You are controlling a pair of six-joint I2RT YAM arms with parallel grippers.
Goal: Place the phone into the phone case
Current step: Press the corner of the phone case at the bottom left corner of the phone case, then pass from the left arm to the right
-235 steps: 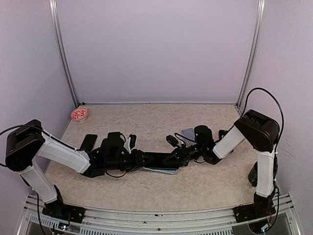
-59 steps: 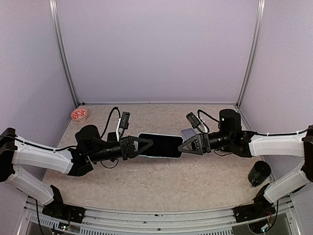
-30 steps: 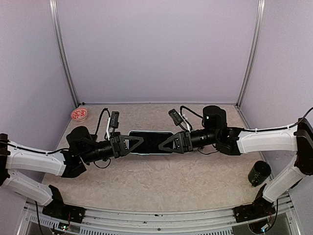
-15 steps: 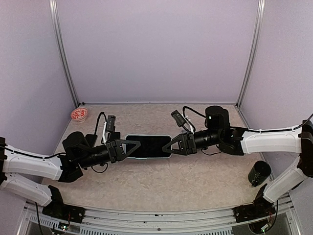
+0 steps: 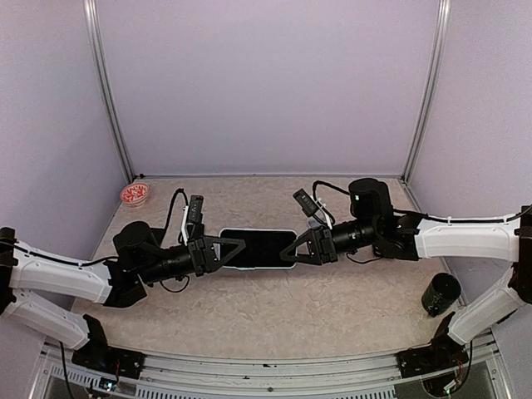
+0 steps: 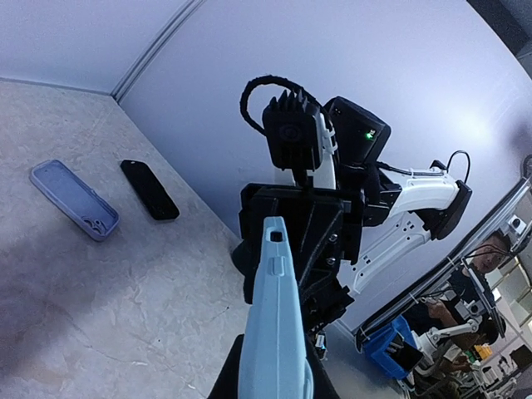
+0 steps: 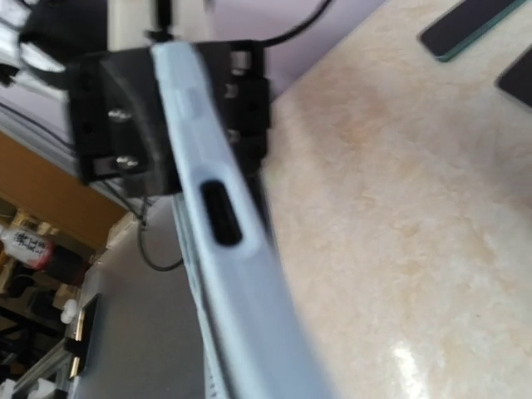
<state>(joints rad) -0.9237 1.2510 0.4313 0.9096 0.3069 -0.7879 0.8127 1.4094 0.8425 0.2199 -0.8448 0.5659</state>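
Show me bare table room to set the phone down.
Bare: the near table in front of the phone, left of the black cup; also the back strip from the red dish to the right corner. Crowded: the middle, where the left gripper and right gripper meet at the phone.

Soft, even light, faint shadows — right wrist view blurred, left wrist view sharp

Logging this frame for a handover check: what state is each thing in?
cased phone: held up, screen dark.
left pincer: shut on its left end.
right pincer: at its right end; grip unclear.
spare case: lying flat, empty.
black phone: lying flat.
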